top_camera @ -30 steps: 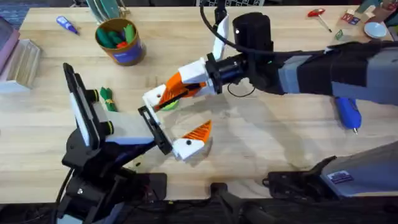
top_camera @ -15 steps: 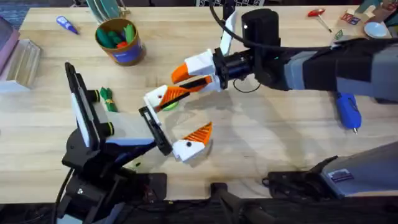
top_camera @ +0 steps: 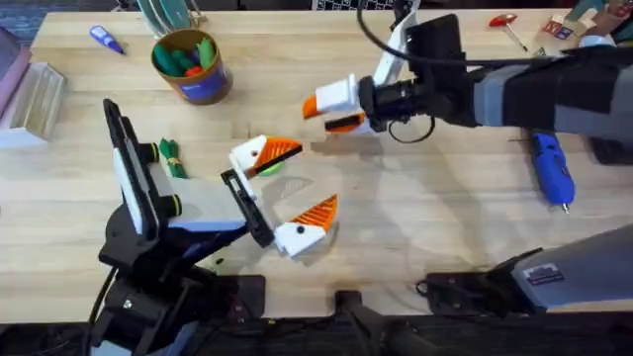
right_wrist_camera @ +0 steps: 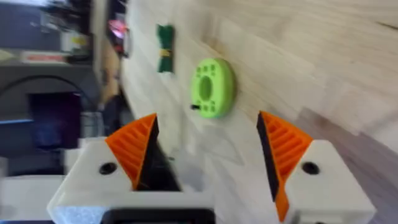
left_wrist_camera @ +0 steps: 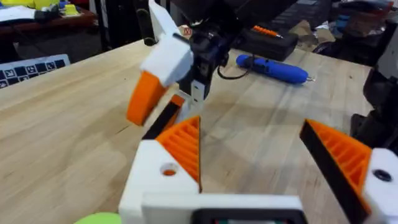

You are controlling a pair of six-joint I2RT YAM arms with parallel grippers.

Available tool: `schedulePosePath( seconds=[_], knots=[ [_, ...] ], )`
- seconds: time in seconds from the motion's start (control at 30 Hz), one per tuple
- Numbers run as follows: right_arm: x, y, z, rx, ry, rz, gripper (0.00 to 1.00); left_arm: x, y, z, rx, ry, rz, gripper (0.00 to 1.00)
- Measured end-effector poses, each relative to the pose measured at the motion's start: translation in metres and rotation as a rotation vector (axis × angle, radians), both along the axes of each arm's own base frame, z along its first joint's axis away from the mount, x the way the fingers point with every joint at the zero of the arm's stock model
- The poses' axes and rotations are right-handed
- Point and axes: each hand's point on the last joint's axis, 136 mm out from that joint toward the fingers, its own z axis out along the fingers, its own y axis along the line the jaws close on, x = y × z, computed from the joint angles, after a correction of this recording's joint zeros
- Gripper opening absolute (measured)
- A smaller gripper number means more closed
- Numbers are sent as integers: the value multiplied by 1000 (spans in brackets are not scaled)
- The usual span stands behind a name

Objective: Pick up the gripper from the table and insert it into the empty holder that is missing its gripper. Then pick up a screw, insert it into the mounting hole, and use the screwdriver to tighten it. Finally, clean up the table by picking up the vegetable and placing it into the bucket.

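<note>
Left gripper (top_camera: 283, 195): low centre-left of the overhead frame, lying close over the table (top_camera: 435, 227); its two white mounts with orange ribbed pads stand well apart, open, nothing between them. The left wrist view shows the same wide gap.
Lime-green disc (top_camera: 267, 166): just beside the left gripper's upper finger, partly hidden by it in the overhead view; in the right wrist view (right_wrist_camera: 212, 88) it lies flat on the wood between the right fingers' sightline.
Vegetable (top_camera: 173, 157): dark green piece on the table, left of centre, next to the left arm's black link; also at the upper left of the right wrist view (right_wrist_camera: 165, 48).
Right gripper (top_camera: 331, 109): upper centre of the overhead frame, pointing left, apart from the left gripper; pads parted, open and holding nothing.
Screwdriver (top_camera: 553, 171): bright blue, lying on the table at the right side, below the right arm.
Bucket (top_camera: 191, 65): upper left, upright, green and red pieces inside.
Small blue tool (top_camera: 106, 39): far upper left.
Red-handled tool (top_camera: 507, 24): far upper right.
</note>
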Motion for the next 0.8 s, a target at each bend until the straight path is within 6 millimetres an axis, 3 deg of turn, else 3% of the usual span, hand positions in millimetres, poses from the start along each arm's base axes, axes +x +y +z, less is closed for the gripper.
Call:
schedulePosePath(
  seconds=[0.13, 0.47, 0.8],
  knots=[
    [-5, -1, -13, -125, -137, 85, 909, 0, 0, 0, 0, 0, -1, 991],
    [-19, 33, -15, -216, -537, 325, 913, 0, 0, 0, 0, 0, 0, 991],
    [-18, 40, -13, -229, -616, 350, 914, 0, 0, 0, 0, 0, 1, 991]
  ],
)
